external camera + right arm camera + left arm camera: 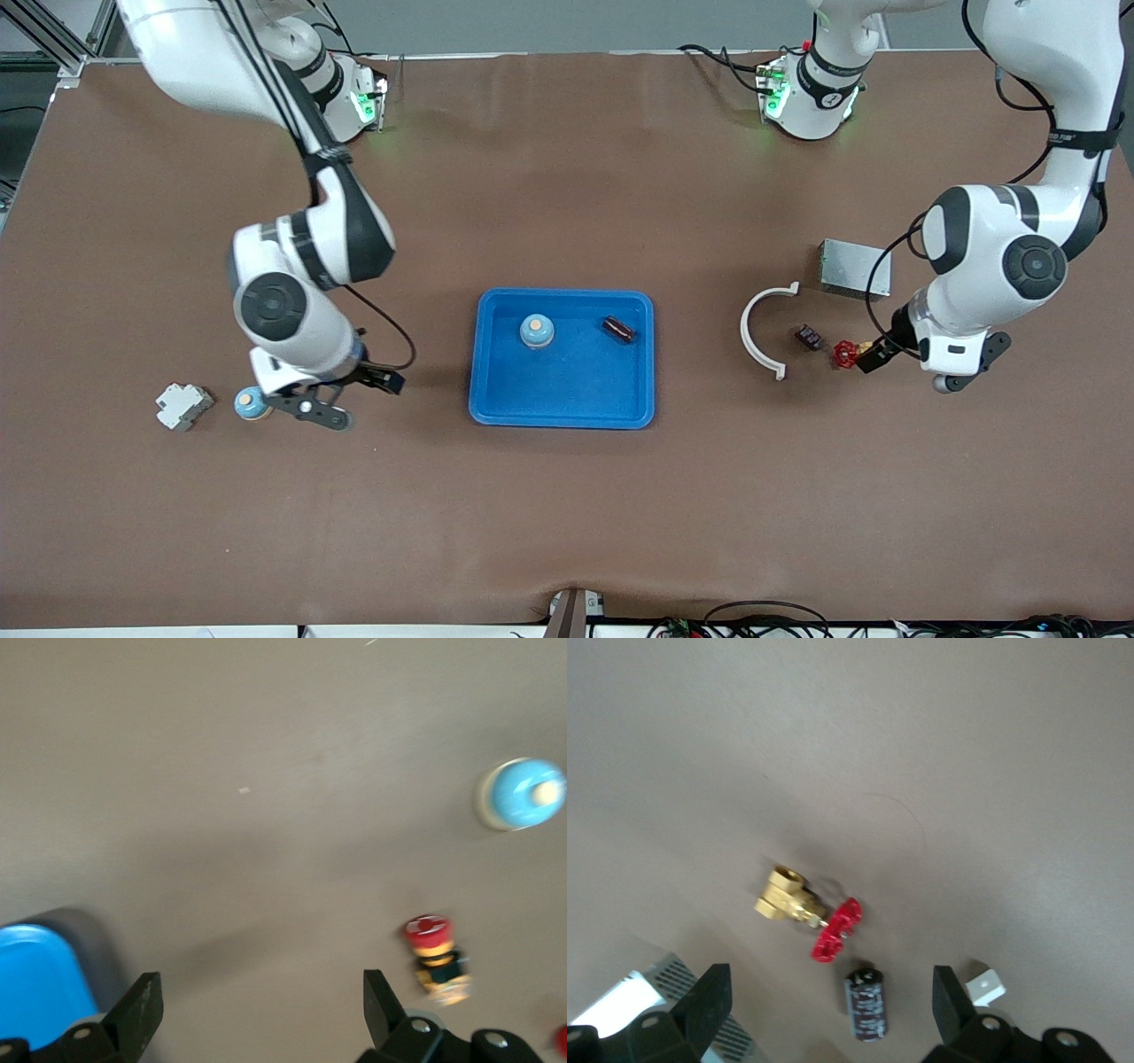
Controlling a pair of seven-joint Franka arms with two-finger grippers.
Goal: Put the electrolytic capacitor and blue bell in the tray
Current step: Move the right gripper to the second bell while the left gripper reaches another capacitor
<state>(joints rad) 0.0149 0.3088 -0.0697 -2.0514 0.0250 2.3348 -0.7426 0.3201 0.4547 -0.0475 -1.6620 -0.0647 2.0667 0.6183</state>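
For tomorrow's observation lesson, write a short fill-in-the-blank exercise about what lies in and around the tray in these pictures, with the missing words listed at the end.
1. The blue bell and a dark capacitor both lie in the ____.
2. A second bell sits on the table beside the ____ gripper.
3. A second capacitor lies next to the valve with the ____ handle.
4. The fingers of the left gripper are ____.

Missing words: tray; right; red; open

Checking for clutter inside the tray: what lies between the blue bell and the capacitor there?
Nothing. In the front view, only bare tray floor separates the blue bell from the capacitor; they lie apart.
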